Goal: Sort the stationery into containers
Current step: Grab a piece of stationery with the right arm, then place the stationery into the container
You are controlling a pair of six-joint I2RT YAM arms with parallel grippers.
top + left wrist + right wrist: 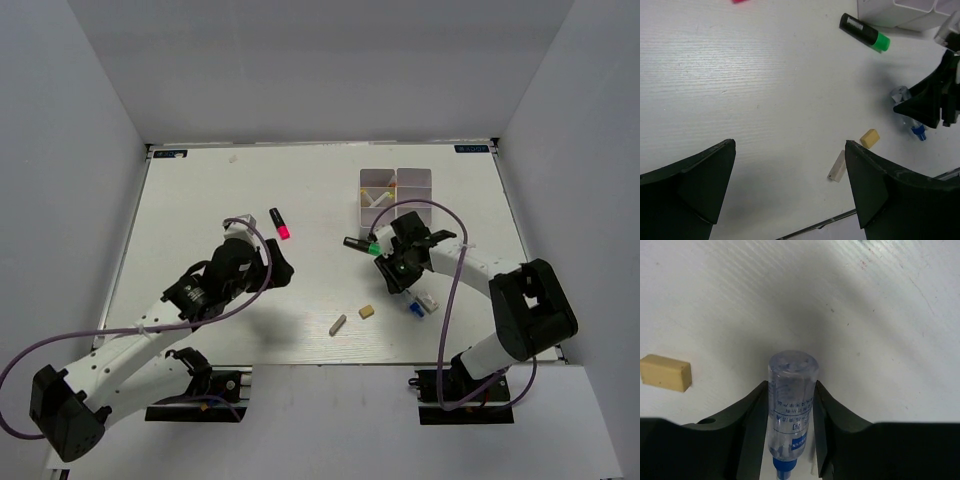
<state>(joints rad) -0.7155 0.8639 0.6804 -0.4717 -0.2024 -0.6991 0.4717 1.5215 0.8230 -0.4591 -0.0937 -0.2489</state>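
Note:
My right gripper (791, 386) is shut on the blue-tipped clear tube (791, 405), its fingers pressed against both sides, low over the table; in the top view that gripper (405, 283) is right of centre, with the tube's blue tip (413, 310) showing below it. My left gripper (276, 264) is open and empty over bare table (790, 155). A pink-ended black marker (280, 224) lies ahead of it. A green-ended marker (362, 244) lies near the white four-compartment box (397, 195). A tan eraser (367, 311) and a pale stick (338, 324) lie near the front.
A white eraser (430, 300) lies right of the tube. The box holds a few thin items. In the left wrist view the green marker (865, 33), tan eraser (869, 138) and pale stick (838, 167) show. The table's front edge is close in front of the stick.

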